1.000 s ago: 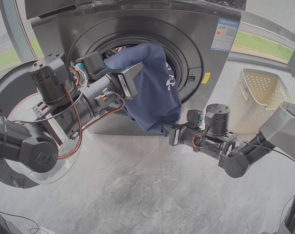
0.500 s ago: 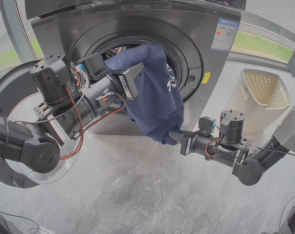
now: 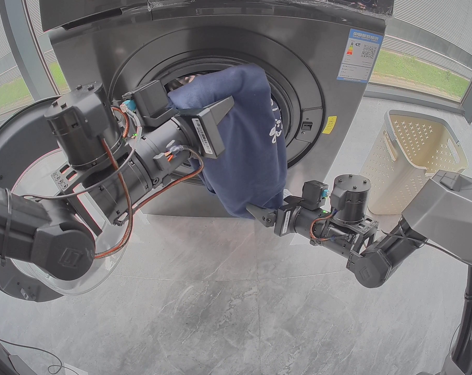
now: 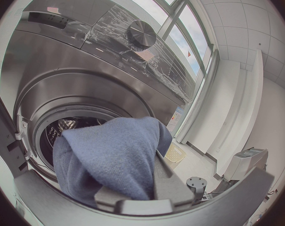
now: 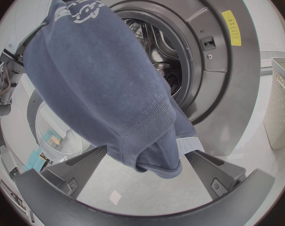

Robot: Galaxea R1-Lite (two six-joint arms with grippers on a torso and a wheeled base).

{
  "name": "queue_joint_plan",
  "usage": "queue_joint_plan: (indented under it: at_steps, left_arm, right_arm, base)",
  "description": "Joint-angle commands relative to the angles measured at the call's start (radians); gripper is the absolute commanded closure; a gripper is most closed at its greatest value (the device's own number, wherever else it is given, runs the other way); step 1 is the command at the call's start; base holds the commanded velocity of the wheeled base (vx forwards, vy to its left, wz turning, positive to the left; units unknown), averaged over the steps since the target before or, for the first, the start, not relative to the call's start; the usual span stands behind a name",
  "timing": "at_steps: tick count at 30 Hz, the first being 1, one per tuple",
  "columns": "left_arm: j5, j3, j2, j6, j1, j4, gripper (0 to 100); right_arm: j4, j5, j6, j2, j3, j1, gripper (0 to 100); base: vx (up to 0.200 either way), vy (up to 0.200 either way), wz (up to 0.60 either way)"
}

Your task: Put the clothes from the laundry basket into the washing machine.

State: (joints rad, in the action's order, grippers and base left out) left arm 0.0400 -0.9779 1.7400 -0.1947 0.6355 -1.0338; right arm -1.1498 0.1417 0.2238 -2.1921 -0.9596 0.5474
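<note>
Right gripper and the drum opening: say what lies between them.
The garment's hanging hem, with its white label, lies between the right gripper and the drum opening, as the right wrist view shows.

Navy garment [image 3: 246, 152], white print [image 3: 274, 127]; cream perforated basket [image 3: 402, 180]

Bright, even daylight from the windows [image 4: 192, 41] (soft shadows, seemingly); wrist views warp and darken at edges.
</note>
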Motion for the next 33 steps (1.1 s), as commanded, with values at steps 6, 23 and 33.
queue_joint_plan:
  at_steps: [6,23,33]
  left_arm:
    - [0.001,0.001,-0.002,0.000,0.000,-0.008,100]
    - [0.001,0.007,0.009,-0.023,-0.027,-0.009,100]
    - [0.001,0.019,0.004,-0.023,-0.030,-0.009,100]
  right_arm:
    - [-0.016,0.001,0.005,-0.104,-0.131,-0.007,0]
    - [-0.070,0.032,0.008,0.003,-0.004,0.034,100]
    - [-0.068,0.044,0.029,0.140,0.142,0.063,100]
  base:
    - [0.000,0.000,0.00]
    - [0.000,0.000,0.00]
    - [0.000,0.000,0.00]
